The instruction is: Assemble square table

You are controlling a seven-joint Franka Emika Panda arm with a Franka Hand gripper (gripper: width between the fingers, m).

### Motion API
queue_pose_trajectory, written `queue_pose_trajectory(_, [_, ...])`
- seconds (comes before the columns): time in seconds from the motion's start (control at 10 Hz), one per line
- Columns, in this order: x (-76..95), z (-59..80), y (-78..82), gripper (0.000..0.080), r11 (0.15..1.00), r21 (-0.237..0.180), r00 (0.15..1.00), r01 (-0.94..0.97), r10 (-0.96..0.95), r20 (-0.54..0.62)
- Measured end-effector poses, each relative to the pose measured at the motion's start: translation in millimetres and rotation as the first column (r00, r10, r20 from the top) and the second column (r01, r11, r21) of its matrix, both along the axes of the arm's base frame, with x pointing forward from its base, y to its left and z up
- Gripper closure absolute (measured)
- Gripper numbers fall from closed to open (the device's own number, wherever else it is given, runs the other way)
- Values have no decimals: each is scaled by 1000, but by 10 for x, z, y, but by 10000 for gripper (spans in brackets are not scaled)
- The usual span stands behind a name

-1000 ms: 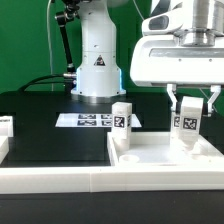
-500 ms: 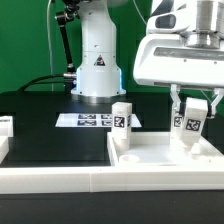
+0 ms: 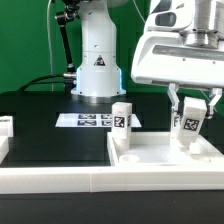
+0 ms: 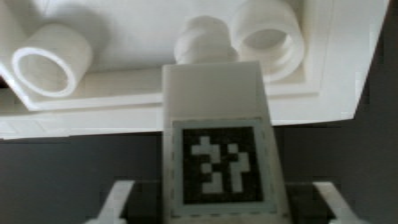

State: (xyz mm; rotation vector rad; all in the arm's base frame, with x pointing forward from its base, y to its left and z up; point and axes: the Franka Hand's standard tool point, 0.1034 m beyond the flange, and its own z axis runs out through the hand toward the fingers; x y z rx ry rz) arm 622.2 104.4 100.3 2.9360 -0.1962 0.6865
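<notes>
The white square tabletop (image 3: 160,156) lies at the front right in the exterior view, its rimmed face up. One short white leg (image 3: 121,119) with a black-and-white tag stands on the tabletop's left part. A second tagged leg (image 3: 188,128) hangs tilted over the right part, with my gripper (image 3: 192,118) shut on its upper end from above. In the wrist view this held leg (image 4: 217,130) fills the middle, tag facing the camera, between the fingers of the gripper (image 4: 224,205). Beyond it the tabletop (image 4: 107,110) shows two round hollow white ends.
The marker board (image 3: 88,120) lies flat on the black table behind the tabletop. The big white robot base (image 3: 97,62) stands at the back. A small white part (image 3: 5,126) sits at the far left edge. A long white rail (image 3: 55,176) runs along the front.
The gripper and the held leg have tilted a little. Nothing else has moved.
</notes>
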Motion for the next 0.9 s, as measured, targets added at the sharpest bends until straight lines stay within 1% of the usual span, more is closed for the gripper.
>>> queue_pose_trajectory(0.1, [33, 53, 51, 508, 1000, 0, 996, -23, 23, 85])
queue_pose_trajectory(0.2, [15, 50, 95, 508, 999, -8, 986, -46, 47, 158])
queue_pose_trajectory(0.3, [7, 56, 101, 508, 998, -19, 975, -58, 60, 214])
queue_pose_trajectory(0.8, [7, 67, 53, 508, 999, -21, 975, -44, 48, 215])
queue_pose_trajectory(0.9, [38, 117, 26, 508, 999, -17, 969, -45, 47, 241])
